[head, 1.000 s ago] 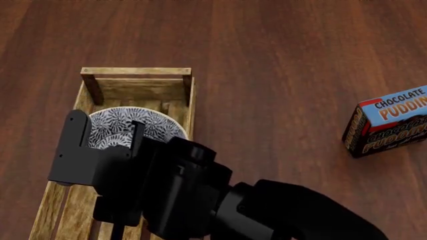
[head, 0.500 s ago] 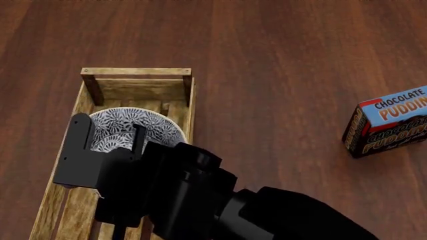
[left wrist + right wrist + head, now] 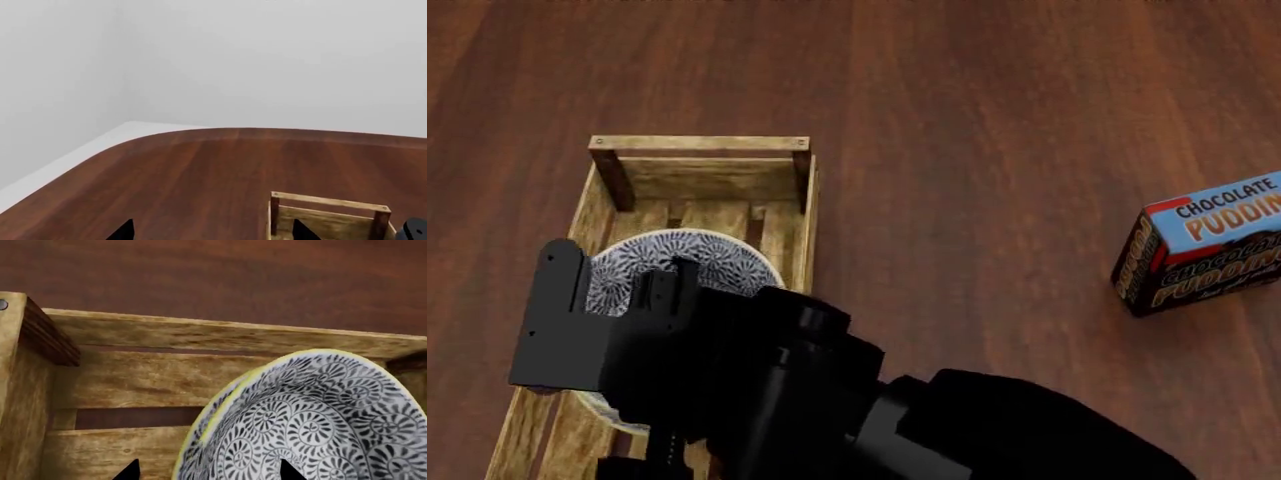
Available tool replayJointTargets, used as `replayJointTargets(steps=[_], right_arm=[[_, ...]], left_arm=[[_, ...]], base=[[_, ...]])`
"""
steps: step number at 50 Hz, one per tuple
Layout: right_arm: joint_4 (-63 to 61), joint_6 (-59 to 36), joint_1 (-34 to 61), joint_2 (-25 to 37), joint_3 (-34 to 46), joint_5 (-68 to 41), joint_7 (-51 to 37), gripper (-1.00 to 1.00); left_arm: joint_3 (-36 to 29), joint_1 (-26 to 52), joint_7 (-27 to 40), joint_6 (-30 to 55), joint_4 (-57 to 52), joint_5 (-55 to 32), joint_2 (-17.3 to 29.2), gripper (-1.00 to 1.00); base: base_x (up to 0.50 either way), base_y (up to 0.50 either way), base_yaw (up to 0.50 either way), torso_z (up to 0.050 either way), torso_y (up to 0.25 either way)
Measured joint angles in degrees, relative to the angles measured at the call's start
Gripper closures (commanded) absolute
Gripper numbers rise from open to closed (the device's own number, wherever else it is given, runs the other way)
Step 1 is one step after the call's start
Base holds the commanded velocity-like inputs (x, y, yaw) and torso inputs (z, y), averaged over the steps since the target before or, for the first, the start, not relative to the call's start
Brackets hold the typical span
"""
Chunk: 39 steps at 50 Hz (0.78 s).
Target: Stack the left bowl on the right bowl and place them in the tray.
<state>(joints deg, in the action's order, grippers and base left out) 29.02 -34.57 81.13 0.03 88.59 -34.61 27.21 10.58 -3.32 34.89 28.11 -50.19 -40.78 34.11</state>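
A black-and-white patterned bowl point(image 3: 701, 258) with a yellowish rim, seen close in the right wrist view as the bowl point(image 3: 320, 420), rests inside the tray point(image 3: 701, 145). A second rim line shows under its edge, so two bowls look stacked. My right gripper point(image 3: 614, 290) straddles the near rim, one finger inside and one outside, open around it. The wrist view puts the right gripper point(image 3: 208, 471) across that rim above the tray's slats point(image 3: 200, 332). My left gripper point(image 3: 210, 231) is open and empty, off to the side of the tray's end point(image 3: 327, 202). The head view does not show it.
A blue chocolate pudding box point(image 3: 1208, 245) stands on the brown wooden table point(image 3: 988, 120) at the far right. The table's rounded edge point(image 3: 100, 150) and a white wall lie beyond the left gripper. My right arm hides the tray's near half.
My right gripper has shifted left and toward the tray's near end. The bowl has moved with it, away from the tray's far wall.
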Motion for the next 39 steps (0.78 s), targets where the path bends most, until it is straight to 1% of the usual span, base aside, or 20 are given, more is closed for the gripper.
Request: replayJointTargets(steps=[8, 19, 39], right_arm=[[-6.64, -4.77, 3.31, -0.01, -0.05, -1.22, -2.42, -1.00], [-14.68, -11.17, 7.27, 0.65, -1.26, -5.54, -8.12, -1.00], [-32.63, -24.09, 8.45, 8.13, -8.61, -16.01, -22.16, -1.00]], left_arm=[[-0.01, -0.14, -0.14, -0.42, -0.12, -0.20, -0.06, -1.00], [0.33, -0.46, -0.02, -0.76, -0.71, -0.81, 0.05, -1.00], [-0.12, 0.69, 1.49, 0.46, -2.59, -2.29, 0.87, -1.00]], base=[[0.00, 0.00, 0.00, 0.000, 0.000], [0.00, 0.00, 0.00, 0.000, 0.000], [0.00, 0.00, 0.00, 0.000, 0.000]])
